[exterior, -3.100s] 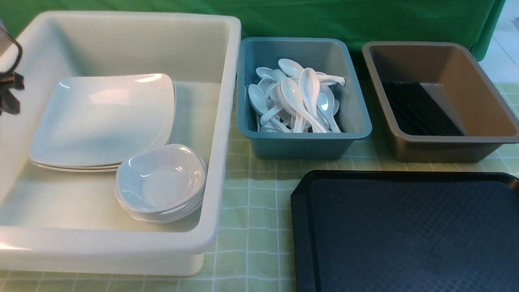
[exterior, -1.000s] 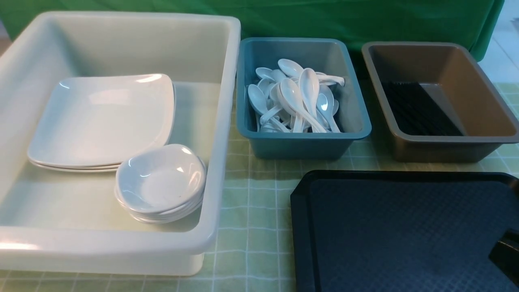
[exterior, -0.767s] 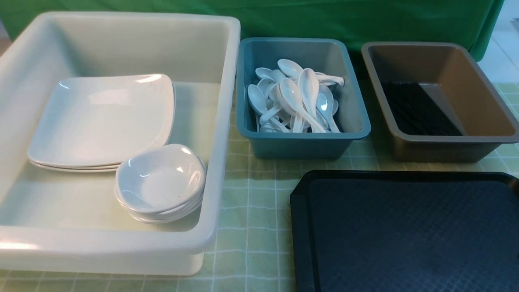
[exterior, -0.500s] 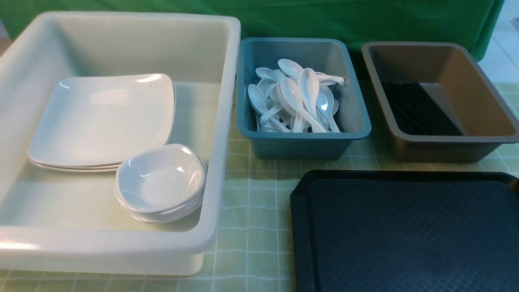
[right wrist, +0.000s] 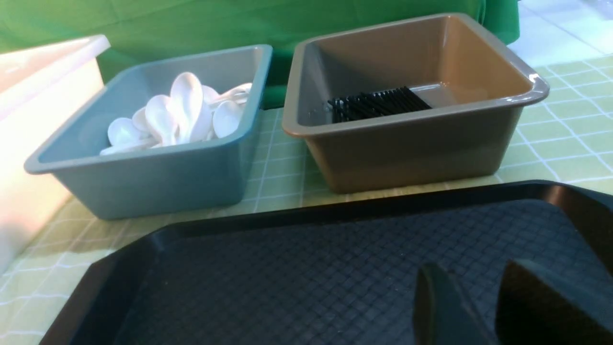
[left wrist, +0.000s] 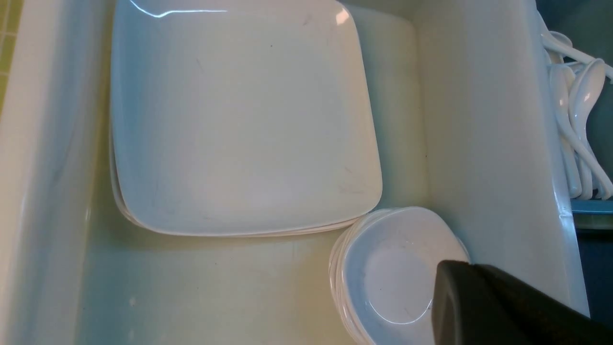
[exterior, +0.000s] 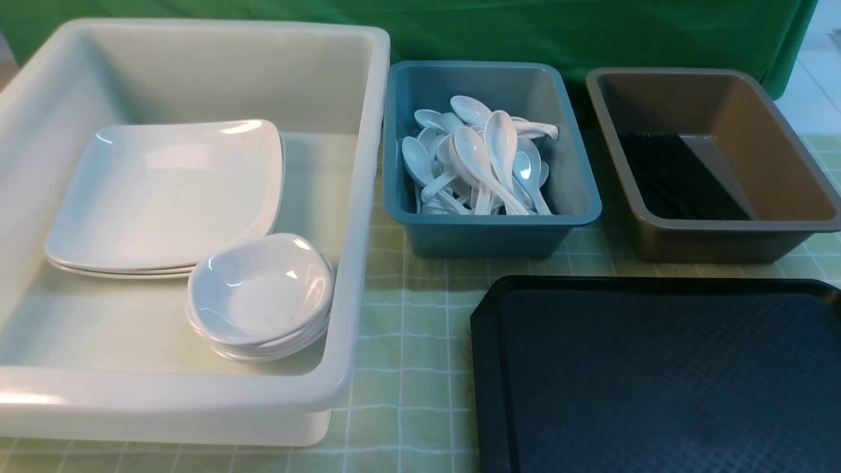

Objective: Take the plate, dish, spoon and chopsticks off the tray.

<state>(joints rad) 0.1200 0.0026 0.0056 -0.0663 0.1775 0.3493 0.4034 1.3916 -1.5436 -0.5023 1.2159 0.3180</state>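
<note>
The right gripper (right wrist: 483, 306) is seen low over the tray (exterior: 657, 381); its jaws are parted by a narrow gap, and nothing is held between them. The left gripper (left wrist: 503, 306) is seen above the stacked small dishes (exterior: 259, 295) in the white tub (exterior: 355, 197); its jaws are closed on nothing. The plates (exterior: 164, 194) are stacked in that tub, the spoons (exterior: 479, 164) are heaped in the blue bin (exterior: 489, 233), and the chopsticks (exterior: 677, 177) are laid in the brown bin (exterior: 723, 240).

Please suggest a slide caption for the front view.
Bare black tray in front; plates and dishes stacked in white tub, spoons and chopsticks binned.
</note>
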